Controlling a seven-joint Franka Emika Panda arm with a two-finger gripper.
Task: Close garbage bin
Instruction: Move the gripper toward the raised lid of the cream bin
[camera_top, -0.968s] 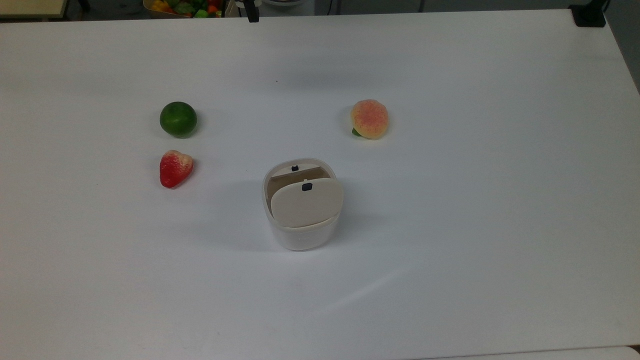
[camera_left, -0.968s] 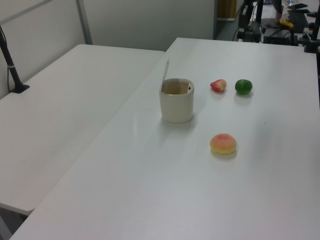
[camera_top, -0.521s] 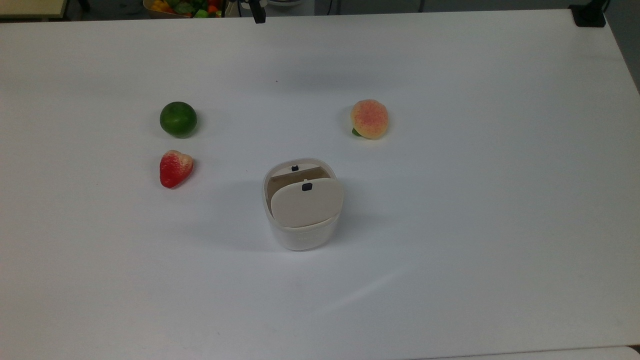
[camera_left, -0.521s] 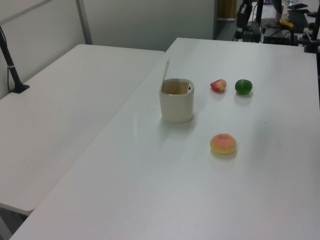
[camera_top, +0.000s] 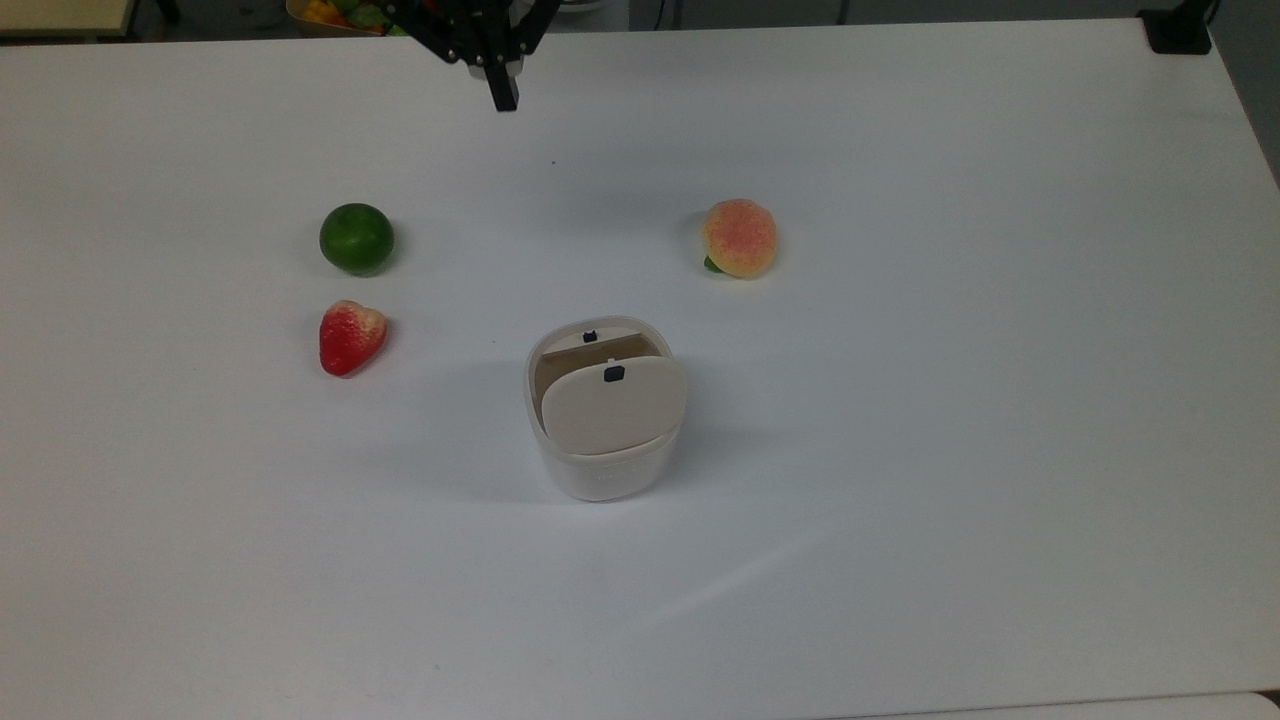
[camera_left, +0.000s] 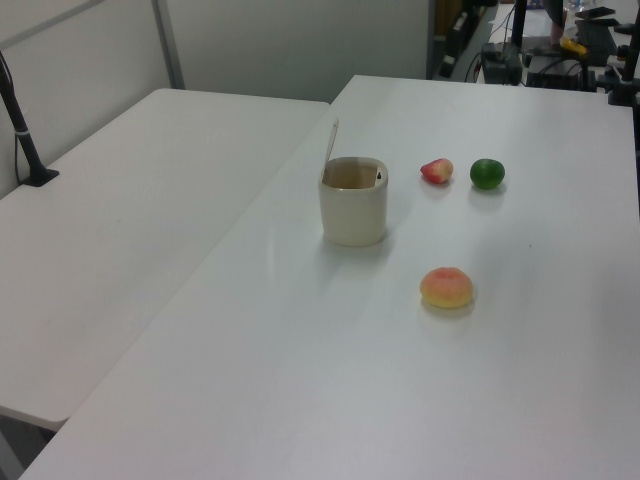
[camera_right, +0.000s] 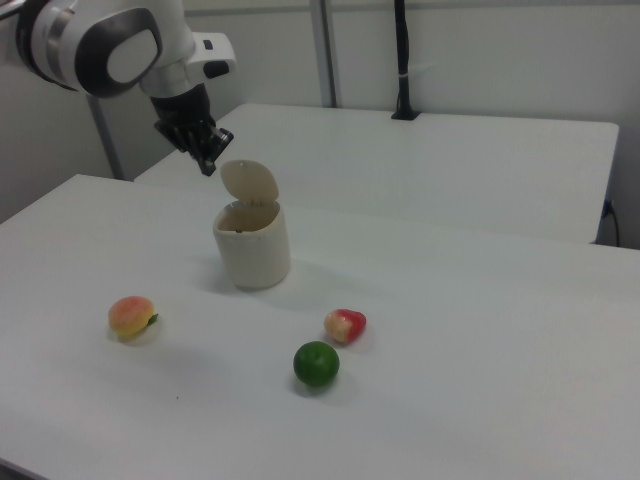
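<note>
A white tabletop (camera_top: 900, 500) holds a small white garbage bin (camera_top: 603, 465) near its middle. The bin's flat beige lid (camera_top: 612, 405) stands raised on its hinge, almost upright, so the tub is open; a small black tab (camera_top: 614, 373) sits near the lid's free edge. In the right view the lid (camera_right: 248, 181) rises above the bin's (camera_right: 253, 245) rim, and in the left view it shows as a thin upright sliver (camera_left: 330, 142) at the bin's (camera_left: 353, 203) left edge.

The robot's gripper (camera_right: 209, 155) hangs in the air well away from the raised lid, on the right view's left, not touching it. Its black fingers (camera_right: 213, 161) point downward and look pressed together, holding nothing. In the top view the gripper (camera_top: 505, 98) appears at the upper edge of the tabletop, well apart from the bin.

Three pieces of fruit lie around the bin, each apart from it. A green lime (camera_top: 356, 239) and a red strawberry (camera_top: 350, 336) sit near each other on the top view's left. A peach (camera_top: 739, 238) lies on the top view's right, beyond the bin.
</note>
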